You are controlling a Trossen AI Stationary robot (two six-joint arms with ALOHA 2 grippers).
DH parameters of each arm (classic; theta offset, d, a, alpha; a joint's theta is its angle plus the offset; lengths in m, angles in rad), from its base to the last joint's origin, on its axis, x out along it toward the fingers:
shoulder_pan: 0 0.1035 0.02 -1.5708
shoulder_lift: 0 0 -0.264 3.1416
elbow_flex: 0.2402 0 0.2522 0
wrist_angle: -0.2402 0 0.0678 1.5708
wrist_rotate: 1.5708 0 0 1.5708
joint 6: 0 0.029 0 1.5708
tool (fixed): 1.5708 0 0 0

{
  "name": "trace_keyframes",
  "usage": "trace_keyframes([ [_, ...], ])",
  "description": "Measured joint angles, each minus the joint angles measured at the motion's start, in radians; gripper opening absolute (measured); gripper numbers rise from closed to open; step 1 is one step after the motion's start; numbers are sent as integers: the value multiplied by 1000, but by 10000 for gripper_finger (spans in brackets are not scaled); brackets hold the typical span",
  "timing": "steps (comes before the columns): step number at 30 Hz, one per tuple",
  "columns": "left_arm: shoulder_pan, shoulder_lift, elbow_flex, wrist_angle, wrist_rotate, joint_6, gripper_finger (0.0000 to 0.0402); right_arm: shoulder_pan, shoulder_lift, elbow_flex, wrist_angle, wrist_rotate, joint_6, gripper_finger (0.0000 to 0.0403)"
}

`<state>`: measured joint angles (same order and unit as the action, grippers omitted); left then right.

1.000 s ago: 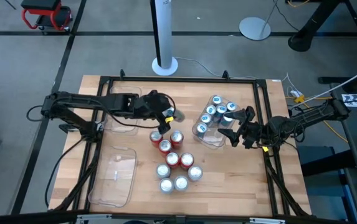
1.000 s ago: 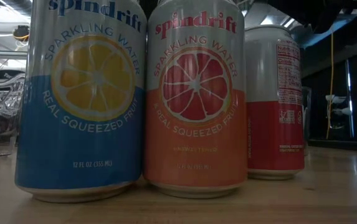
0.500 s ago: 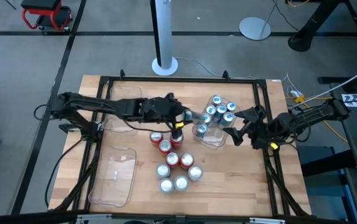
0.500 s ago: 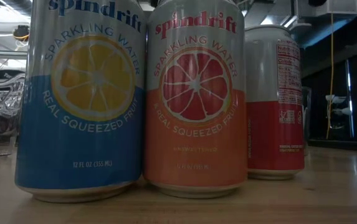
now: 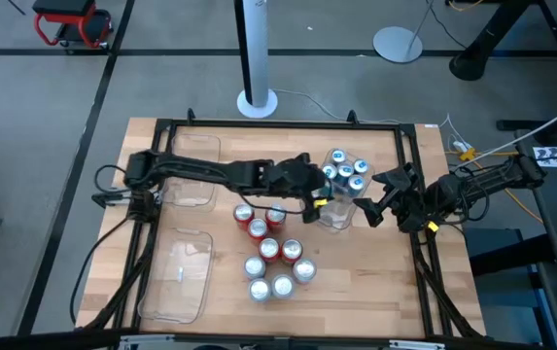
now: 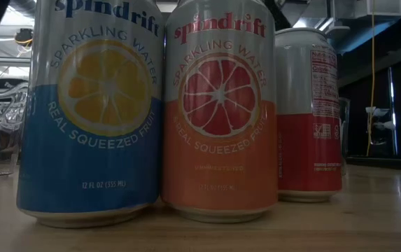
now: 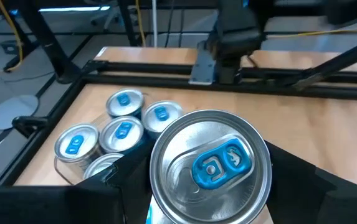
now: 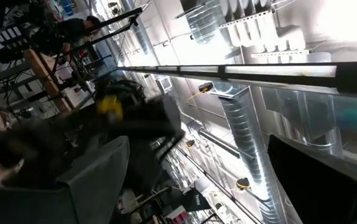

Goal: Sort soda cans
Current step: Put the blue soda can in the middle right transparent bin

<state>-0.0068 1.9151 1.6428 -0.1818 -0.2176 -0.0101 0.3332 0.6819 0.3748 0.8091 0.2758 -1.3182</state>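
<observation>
Gripping a silver-topped can point(image 7: 210, 167) (blue tab), left end effector point(image 7: 197, 186).

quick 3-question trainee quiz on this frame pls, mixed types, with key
1. True or false: the left gripper holds a can with a blue tab.
2. Which tray already holds blue-tab cans? A) the right tray B) the near-left tray C) the far-left tray
3. Fill in: the right gripper, beside the right tray, is ____.

Key: 1 true; 2 A; 3 open
</observation>
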Motion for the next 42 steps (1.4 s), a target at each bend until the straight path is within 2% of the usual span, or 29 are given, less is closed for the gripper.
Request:
trace_keyframes([
  [10, 47, 108, 27, 10, 7, 0, 230, 0, -6, 0, 49, 0, -26, 380],
  [24, 66, 158, 20, 59, 43, -13, 235, 0, -4, 0, 21, 1, -26, 380],
  [30, 66, 190, 20, 60, 106, -13, 236, 0, -4, 0, 17, 4, -26, 380],
  [42, 67, 206, 22, 78, 110, -13, 237, 0, -3, 0, -15, 30, -26, 380],
])
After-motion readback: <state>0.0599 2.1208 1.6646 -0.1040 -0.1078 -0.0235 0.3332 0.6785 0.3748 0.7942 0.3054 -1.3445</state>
